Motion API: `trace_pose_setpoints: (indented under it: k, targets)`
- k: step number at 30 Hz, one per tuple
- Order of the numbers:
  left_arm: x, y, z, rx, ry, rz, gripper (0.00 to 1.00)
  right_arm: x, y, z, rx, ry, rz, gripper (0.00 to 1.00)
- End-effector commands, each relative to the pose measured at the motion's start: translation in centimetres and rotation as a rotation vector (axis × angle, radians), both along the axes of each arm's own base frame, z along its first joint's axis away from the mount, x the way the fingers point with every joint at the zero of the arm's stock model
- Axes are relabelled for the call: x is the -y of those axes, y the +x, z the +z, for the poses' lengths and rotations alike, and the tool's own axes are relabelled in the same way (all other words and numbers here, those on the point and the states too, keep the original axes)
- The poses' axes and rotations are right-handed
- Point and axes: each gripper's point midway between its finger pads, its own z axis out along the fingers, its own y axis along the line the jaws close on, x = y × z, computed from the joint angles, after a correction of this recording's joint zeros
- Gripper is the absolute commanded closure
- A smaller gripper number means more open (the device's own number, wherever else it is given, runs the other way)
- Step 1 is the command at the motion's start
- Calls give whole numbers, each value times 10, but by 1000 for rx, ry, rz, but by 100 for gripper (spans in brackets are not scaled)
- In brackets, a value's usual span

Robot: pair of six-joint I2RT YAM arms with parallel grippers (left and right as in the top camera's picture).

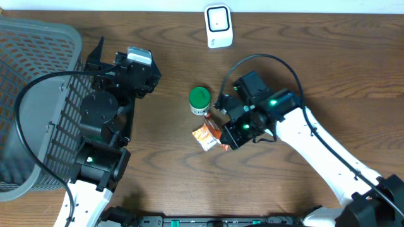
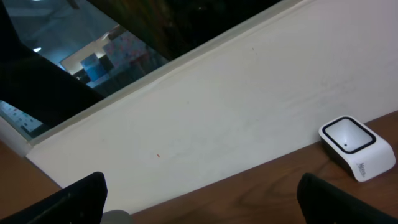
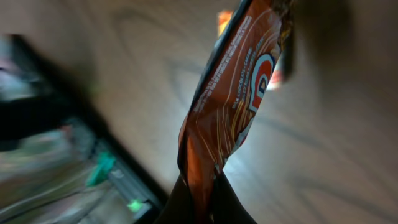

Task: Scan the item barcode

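Observation:
An orange snack packet [image 1: 205, 136] lies low over the table at the centre, and my right gripper [image 1: 221, 139] is shut on its right edge. The right wrist view shows the glossy orange wrapper [image 3: 230, 106] pinched between the two dark fingers [image 3: 180, 208] and rising away from them; no barcode shows on the side I see. The white scanner [image 1: 218, 26] stands at the table's far edge, well beyond the packet. My left gripper [image 2: 199, 202] is open with nothing in it, held above the table by the basket, and the scanner [image 2: 356, 147] sits to its right.
A small can with a green lid [image 1: 199, 99] stands just beyond the packet. A large grey mesh basket [image 1: 31, 57] fills the left side. A pale wall [image 2: 236, 112] runs behind the table's far edge. Another orange-and-white scrap [image 3: 278, 73] peeks from behind the held wrapper.

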Motion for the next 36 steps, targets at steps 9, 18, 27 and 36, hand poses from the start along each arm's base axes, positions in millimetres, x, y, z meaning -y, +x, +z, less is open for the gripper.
trace_pose_setpoints:
  k: [9, 18, 27, 36]
  targets:
    - [1, 0, 6, 13, -10, -11, 2, -41, -32, 44, -213, 505, 122, 99]
    - [1, 0, 6, 13, -10, -11, 2, -36, -40, 24, -254, 503, 103, 99]
    - [1, 0, 4, 6, -12, -12, 2, -7, -73, -35, -416, 398, -15, 99]
    - [1, 0, 4, 6, -12, -12, 2, 36, -55, -78, -446, 214, -279, 99]
